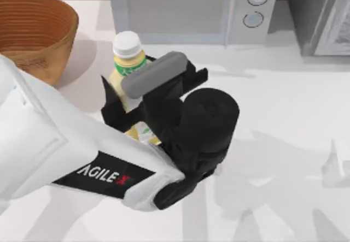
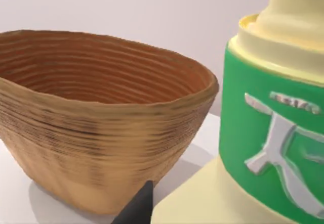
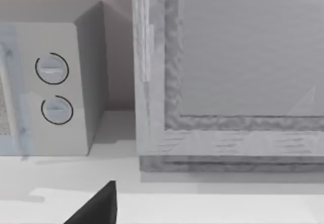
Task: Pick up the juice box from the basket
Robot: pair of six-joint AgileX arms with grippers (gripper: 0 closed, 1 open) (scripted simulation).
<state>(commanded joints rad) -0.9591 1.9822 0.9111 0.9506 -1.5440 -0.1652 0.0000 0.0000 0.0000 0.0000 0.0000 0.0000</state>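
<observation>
The juice box (image 1: 124,70), pale yellow with a white cap and green band, stands upright just right of the basket (image 1: 65,31), outside it. My left gripper (image 1: 134,102) is shut on the carton's body, with black fingers on either side of it. In the left wrist view the juice box (image 2: 273,133) is very close, and the orange-brown basket (image 2: 101,133) stands empty beside it. A dark part of my right gripper (image 3: 98,209) shows in the right wrist view, over the table in front of the microwave.
A grey microwave (image 1: 186,7) stands at the back of the white table, just behind the juice box. A grey cabinet (image 1: 322,18) is at the back right. The microwave (image 3: 50,82) and cabinet (image 3: 243,57) face the right wrist camera.
</observation>
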